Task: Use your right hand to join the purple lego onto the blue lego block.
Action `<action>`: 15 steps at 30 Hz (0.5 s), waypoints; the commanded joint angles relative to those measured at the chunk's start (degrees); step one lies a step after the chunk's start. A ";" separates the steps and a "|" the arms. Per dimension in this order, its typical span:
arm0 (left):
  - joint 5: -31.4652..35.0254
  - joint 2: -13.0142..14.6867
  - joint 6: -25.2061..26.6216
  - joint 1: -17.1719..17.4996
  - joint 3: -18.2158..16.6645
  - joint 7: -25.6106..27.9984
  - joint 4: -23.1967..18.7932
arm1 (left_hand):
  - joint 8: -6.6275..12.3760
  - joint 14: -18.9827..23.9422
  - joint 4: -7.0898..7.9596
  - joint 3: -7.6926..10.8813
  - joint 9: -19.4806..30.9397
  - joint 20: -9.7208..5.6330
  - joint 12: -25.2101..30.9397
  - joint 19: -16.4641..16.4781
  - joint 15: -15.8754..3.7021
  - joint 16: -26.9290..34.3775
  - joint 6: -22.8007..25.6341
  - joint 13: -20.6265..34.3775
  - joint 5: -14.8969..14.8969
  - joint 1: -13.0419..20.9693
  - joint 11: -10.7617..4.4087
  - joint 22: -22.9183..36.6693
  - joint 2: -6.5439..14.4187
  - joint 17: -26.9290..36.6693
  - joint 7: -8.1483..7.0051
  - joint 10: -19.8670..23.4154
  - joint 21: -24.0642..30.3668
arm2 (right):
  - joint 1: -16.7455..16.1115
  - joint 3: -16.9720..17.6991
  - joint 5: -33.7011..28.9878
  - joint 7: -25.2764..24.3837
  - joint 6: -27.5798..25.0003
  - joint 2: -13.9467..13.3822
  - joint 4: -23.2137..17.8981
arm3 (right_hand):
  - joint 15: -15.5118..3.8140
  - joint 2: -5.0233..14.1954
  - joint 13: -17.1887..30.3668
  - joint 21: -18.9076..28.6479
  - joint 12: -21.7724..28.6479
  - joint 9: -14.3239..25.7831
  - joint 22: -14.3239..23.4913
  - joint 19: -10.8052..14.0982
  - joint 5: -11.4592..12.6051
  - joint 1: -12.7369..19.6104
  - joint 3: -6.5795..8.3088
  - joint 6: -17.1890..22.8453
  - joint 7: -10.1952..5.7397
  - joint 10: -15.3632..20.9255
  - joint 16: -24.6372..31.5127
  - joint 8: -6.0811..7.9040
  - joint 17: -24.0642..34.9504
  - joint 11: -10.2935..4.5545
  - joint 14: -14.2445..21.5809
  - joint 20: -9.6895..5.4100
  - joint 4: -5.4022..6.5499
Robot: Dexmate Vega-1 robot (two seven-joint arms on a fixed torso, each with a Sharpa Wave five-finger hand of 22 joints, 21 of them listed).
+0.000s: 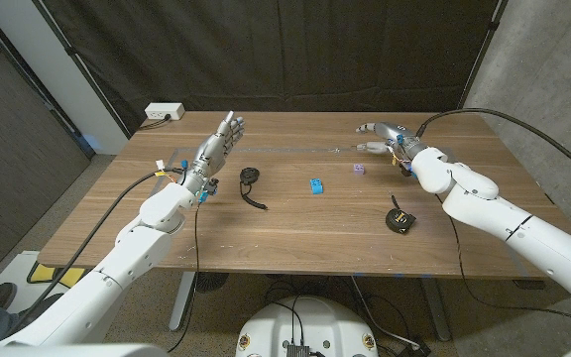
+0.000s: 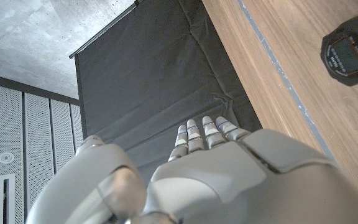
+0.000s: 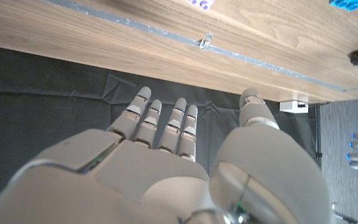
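Observation:
A small purple lego lies on the wooden table toward the back, right of centre; it also peeks in at the edge of the right wrist view as the purple lego. The blue lego block sits a little nearer and to the left of it, seen too as the blue lego block. My right hand hovers behind and to the right of the purple lego, fingers spread and holding nothing. My left hand is raised over the table's left part, fingers straight and apart, with nothing in it.
A black stopwatch with a cord lies left of the blue block, also visible as the stopwatch. A second black device sits in front of my right forearm. A white power strip rests at the back left corner. A tape line crosses the far table.

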 commanded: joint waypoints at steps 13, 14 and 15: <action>-0.44 0.16 -0.35 -0.11 -0.12 -0.90 -0.54 | 0.18 0.62 -0.23 -0.15 0.12 0.31 -0.03 0.26 -0.18 -0.21 0.54 0.28 0.41 0.86 -0.05 0.12 0.52 0.18 -0.16 0.40 0.24 | 4.00 -5.43 -10.68 9.91 -6.63 1.83 0.82 | -0.28 -0.45 0.17 -0.27 0.63 0.12 0.23 0.09 0.48 2.91 1.12 0.23 0.59 1.31 0.07 -0.42 0.32 -0.09 0.69 0.47 0.06; -0.32 0.23 -0.41 -0.16 -0.12 -0.94 -0.56 | 0.16 0.63 -0.23 -0.15 0.12 0.38 -0.04 0.26 -0.23 -0.22 0.55 0.28 0.41 0.88 -0.08 0.12 0.56 0.18 -0.14 0.41 0.23 | 3.95 -5.51 -10.95 9.86 -6.87 2.06 0.98 | -0.39 -0.72 0.17 -0.26 0.90 0.15 0.24 0.13 0.49 3.54 1.27 0.89 1.02 2.19 0.02 -0.27 0.33 0.91 0.79 0.53 0.19; -0.19 0.32 -0.37 -0.22 -0.13 -0.92 -0.61 | 0.15 0.63 -0.23 -0.15 0.12 0.39 -0.05 0.25 -0.22 -0.23 0.55 0.28 0.41 0.90 -0.09 0.12 0.58 0.18 -0.15 0.42 0.23 | 3.94 -5.53 -10.96 10.01 -7.01 2.28 1.18 | -0.16 -0.81 0.17 -0.25 0.98 0.16 0.25 0.18 0.49 3.68 1.29 1.17 1.10 2.45 0.14 -0.20 0.33 0.93 1.14 0.54 0.24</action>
